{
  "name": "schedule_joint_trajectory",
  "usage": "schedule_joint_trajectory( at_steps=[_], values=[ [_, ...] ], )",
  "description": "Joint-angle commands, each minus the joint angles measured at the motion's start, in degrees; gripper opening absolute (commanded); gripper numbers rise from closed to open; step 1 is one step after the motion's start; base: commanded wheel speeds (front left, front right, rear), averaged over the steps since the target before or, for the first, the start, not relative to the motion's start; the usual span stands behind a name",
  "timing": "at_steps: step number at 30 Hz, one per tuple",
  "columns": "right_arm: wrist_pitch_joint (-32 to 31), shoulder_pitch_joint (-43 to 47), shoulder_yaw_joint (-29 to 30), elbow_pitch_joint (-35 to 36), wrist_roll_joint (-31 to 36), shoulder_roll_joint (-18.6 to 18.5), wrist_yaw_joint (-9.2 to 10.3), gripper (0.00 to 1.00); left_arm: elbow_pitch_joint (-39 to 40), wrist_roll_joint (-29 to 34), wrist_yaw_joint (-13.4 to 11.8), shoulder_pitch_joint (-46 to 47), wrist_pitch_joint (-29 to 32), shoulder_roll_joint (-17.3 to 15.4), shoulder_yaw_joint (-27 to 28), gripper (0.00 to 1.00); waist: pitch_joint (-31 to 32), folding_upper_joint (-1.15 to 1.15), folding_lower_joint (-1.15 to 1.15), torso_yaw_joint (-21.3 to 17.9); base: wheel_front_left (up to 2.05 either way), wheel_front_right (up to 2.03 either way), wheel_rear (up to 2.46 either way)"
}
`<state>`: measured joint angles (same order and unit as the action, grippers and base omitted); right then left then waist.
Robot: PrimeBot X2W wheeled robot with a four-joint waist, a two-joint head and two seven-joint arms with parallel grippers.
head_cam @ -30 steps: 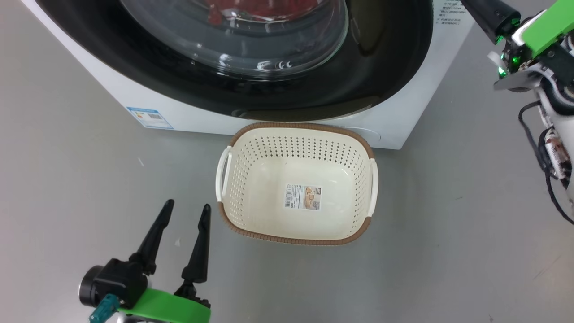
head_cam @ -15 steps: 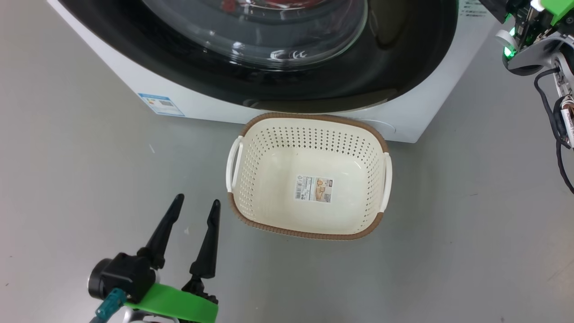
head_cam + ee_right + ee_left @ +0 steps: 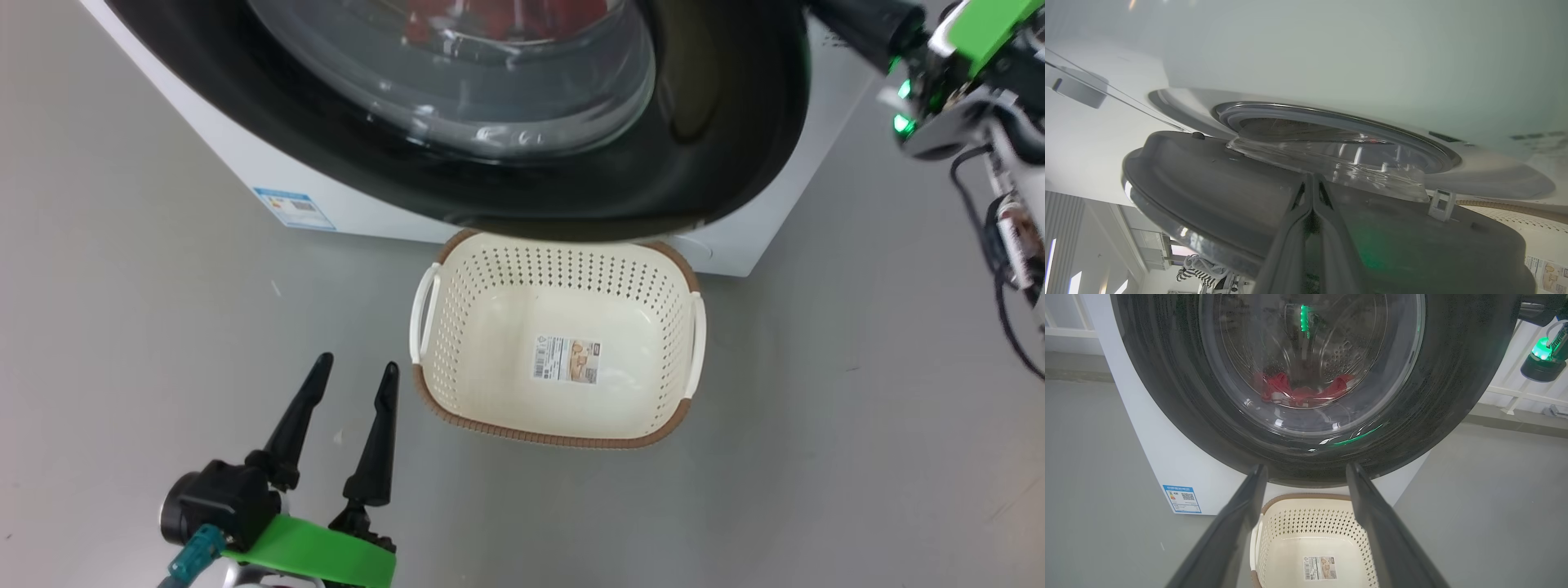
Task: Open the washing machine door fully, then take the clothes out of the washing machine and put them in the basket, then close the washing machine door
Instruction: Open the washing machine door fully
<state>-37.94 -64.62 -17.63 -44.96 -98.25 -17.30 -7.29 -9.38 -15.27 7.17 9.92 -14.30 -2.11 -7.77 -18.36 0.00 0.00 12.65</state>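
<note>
Glossy door, just ajar, should be swept wide by the right gripper, fingers together against its inner face. Left gripper is held with fingers apart.

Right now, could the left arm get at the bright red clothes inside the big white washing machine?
Probably not: the round glass door with the glossy black rim, barely ajar, covers the opening between the open left gripper and the red clothes.
</note>
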Motion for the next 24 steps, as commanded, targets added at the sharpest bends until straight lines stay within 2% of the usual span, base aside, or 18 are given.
schedule_joint_trajectory(
  at_steps=[1,12,24],
  values=[
    [-1.1,2.6,-1.3,2.5,0.8,2.0,-0.2,0.0,1.5,0.0,0.3,0.3,-0.7,-0.8,1.8,1.0,1.0,0.0,0.0,-0.5,0.0,0.0,0.0],
    [-3.1,12.0,-2.8,10.2,1.5,3.6,-0.2,0.0,0.8,1.1,0.3,-1.9,-0.7,-0.8,2.4,1.0,5.3,0.0,0.0,-1.9,0.0,0.0,0.0],
    [-4.7,21.9,-3.7,17.0,1.7,5.2,-0.2,0.0,0.7,2.3,0.3,-4.9,-0.7,-0.8,2.5,1.0,9.9,0.0,0.0,-0.7,0.0,0.0,0.0]
  ],
)
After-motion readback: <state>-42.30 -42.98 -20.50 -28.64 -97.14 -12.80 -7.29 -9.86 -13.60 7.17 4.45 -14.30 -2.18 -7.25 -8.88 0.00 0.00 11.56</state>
